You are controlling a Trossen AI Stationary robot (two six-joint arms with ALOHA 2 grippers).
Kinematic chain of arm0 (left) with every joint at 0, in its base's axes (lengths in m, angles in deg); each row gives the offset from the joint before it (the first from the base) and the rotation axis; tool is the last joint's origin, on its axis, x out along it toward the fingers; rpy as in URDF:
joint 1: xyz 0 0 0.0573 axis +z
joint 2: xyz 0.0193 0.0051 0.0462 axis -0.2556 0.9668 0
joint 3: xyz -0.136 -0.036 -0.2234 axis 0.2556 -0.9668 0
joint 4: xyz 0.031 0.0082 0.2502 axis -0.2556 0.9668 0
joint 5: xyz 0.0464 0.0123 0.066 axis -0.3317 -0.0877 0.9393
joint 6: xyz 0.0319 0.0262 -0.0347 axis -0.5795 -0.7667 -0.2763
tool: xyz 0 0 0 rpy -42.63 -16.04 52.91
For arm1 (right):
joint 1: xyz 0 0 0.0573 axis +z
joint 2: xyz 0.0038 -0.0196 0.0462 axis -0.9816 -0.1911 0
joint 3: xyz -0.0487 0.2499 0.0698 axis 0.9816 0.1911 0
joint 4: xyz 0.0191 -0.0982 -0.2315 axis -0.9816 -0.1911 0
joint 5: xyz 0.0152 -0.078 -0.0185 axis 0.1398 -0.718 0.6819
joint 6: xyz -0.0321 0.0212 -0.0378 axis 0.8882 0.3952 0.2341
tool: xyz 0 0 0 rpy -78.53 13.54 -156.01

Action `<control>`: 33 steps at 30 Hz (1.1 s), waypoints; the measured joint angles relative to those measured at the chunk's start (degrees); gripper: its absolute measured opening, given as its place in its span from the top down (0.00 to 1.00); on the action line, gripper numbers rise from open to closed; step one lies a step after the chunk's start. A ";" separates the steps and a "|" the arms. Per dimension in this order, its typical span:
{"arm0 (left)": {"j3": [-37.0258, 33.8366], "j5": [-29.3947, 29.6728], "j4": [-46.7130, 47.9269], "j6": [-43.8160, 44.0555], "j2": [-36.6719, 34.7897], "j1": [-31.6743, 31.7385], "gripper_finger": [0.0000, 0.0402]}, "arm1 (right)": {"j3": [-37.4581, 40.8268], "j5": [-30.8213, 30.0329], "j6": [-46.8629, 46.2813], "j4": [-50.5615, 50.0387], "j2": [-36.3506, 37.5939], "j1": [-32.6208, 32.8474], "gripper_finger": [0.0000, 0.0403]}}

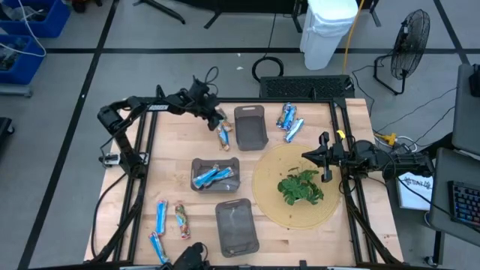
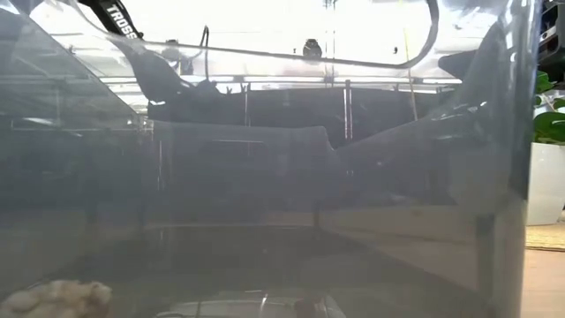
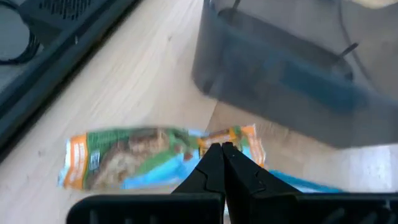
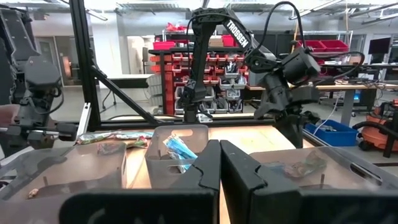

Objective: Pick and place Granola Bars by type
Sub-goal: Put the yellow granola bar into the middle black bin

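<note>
My left gripper (image 1: pixel 218 122) (image 3: pixel 221 148) is shut and slants down over two granola bars (image 1: pixel 223 136) lying flat on the wood beside the far grey tray (image 1: pixel 250 126) (image 3: pixel 280 68). In the left wrist view its tips stand at one end of a brownish-orange and green bar (image 3: pixel 155 155), with a blue bar (image 3: pixel 305 183) just behind them. My right gripper (image 1: pixel 309 156) (image 4: pixel 219 152) is shut and waits level above the table's right side. Blue bars (image 1: pixel 214 176) lie in the middle tray (image 1: pixel 196 166). My left gripper's shut fingertips (image 3: pixel 211 155) stand over the orange end (image 3: pixel 239 134) of the brownish-orange bar, slanting down from the table's left. The fingers do not touch the wrapper. The bar lies flat on the table.
More blue bars (image 1: pixel 289 121) lie at the far right, and loose bars (image 1: pixel 161 217) (image 1: pixel 182 221) (image 1: pixel 157 247) at the near left. An empty grey tray (image 1: pixel 236 225) sits near the front. A green plant (image 1: pixel 300 186) stands on a round mat (image 1: pixel 270 202). A tray wall fills the low view.
</note>
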 joint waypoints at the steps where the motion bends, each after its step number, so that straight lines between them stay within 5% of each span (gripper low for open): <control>1: -0.02 0.47 0.39 0.00 0.04 0.00 1.00 | 0.02 0.01 -0.01 -0.06 0.00 0.02 1.00; 19: 2.98 -0.01 0.82 3.28 4.44 -0.65 1.00 | 0.00 0.03 -0.01 -0.04 0.00 0.02 1.00; 33: 16.81 6.55 22.10 4.13 9.21 -2.07 1.00 | 0.02 0.01 0.01 -0.04 0.00 0.02 1.00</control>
